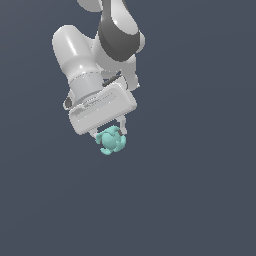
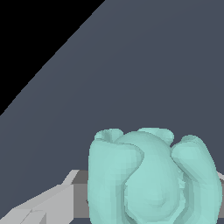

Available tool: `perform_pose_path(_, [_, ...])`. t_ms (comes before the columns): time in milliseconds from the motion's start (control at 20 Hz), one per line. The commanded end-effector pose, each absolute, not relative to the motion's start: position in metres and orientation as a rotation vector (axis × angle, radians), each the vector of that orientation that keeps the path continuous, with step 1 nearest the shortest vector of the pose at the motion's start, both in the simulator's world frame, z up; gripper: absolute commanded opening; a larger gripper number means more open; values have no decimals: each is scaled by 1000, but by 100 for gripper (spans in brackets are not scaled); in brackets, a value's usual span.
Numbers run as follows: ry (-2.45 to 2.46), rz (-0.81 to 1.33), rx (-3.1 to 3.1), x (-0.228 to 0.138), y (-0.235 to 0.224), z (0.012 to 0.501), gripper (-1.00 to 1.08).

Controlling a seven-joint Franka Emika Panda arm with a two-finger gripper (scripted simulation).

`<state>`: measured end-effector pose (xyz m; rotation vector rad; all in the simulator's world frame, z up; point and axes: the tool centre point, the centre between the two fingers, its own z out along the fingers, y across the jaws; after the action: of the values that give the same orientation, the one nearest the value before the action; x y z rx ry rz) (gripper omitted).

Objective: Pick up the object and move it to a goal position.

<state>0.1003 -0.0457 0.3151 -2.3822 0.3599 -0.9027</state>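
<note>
Teal and lumpy, the object is sitting between the two short fingers of the white gripper, which are closing on it from both sides with only a narrow gap, as wide as the figure. In the wrist view the object is filling the lower part, one grey finger lying beside it. Behind, the dark grey-blue ground is showing.

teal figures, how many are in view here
1. The teal figure sits between the gripper's fingers below the white hand; the wrist view shows the same one close up. None hidden that I can see.
</note>
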Motion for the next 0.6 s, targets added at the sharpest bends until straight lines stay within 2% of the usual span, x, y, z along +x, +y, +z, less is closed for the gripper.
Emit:
perform_pose_path(0, [321,-944,-2338,105,-54,334,-100])
perform_pose_path(550, [131,-1119,-2105,118,-100,426,-100])
